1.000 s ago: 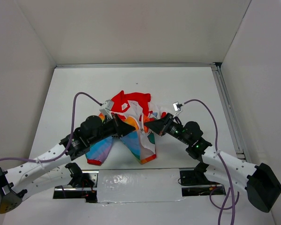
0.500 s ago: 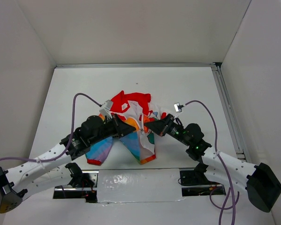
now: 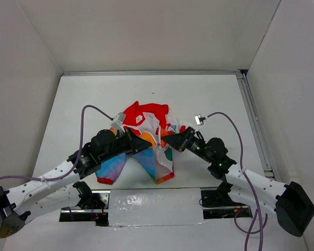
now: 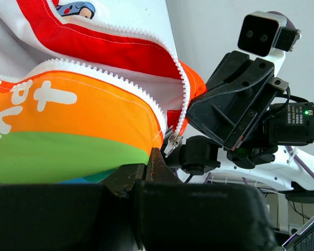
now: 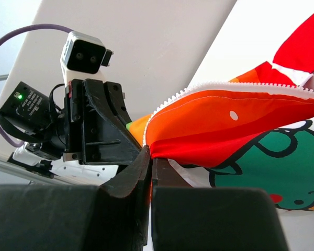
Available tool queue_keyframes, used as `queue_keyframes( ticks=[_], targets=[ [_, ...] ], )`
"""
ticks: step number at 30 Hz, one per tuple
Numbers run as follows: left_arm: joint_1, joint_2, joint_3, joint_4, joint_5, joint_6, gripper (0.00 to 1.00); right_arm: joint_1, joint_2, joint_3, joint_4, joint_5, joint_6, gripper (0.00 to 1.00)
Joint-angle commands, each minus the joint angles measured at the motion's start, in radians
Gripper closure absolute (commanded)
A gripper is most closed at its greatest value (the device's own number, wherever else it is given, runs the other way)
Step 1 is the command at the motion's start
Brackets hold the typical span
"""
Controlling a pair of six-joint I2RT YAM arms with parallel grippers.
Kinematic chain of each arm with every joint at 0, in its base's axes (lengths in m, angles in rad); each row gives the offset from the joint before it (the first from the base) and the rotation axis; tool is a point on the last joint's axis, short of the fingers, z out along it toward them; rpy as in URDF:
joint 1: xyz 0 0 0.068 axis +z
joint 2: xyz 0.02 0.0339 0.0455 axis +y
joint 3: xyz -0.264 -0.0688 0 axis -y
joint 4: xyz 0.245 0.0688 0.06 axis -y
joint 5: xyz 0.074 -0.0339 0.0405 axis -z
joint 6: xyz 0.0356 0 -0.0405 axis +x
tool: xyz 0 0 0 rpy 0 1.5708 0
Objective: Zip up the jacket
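My right tool [image 5: 149, 161] has barely moved; little else has shifted. It and my left tool [image 4: 150, 163] are both clamped on the jacket [image 3: 146, 112], bunched mid-counter [image 3: 209, 99]. They pinch its open front edges near the zipper slider [image 4: 171, 142], seemingly to line up the teeth.

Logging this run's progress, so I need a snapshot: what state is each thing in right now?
jacket: bunched up, unzipped.
zipper: open, teeth apart, slider at one end.
left gripper: shut on the jacket's edge.
right gripper: shut on the jacket's edge.
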Motion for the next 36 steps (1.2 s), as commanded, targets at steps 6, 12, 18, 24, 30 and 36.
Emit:
queue_keyframes(
  ticks=[6, 12, 18, 24, 30, 36],
  targets=[
    [-0.006, -0.026, 0.001, 0.037, -0.016, -0.033, 1.00, 0.011, -0.011, 0.007, 0.016, -0.003, -0.009, 1.00],
    [-0.006, -0.025, 0.003, 0.047, -0.016, -0.022, 1.00, 0.009, -0.011, 0.009, 0.014, -0.007, -0.009, 1.00],
    [-0.006, -0.019, -0.002, 0.047, -0.015, -0.033, 1.00, 0.009, -0.002, 0.018, 0.014, -0.014, -0.013, 1.00],
    [-0.006, -0.014, -0.005, 0.059, -0.001, -0.036, 1.00, 0.009, 0.007, 0.018, 0.036, -0.006, -0.007, 1.00],
    [-0.006, -0.017, -0.003, 0.059, 0.002, -0.030, 1.00, 0.008, 0.010, 0.015, 0.046, 0.009, -0.001, 1.00],
    [-0.006, -0.002, 0.000, 0.051, 0.016, -0.040, 1.00, 0.009, 0.018, 0.029, 0.057, 0.029, -0.001, 1.00]
  ],
)
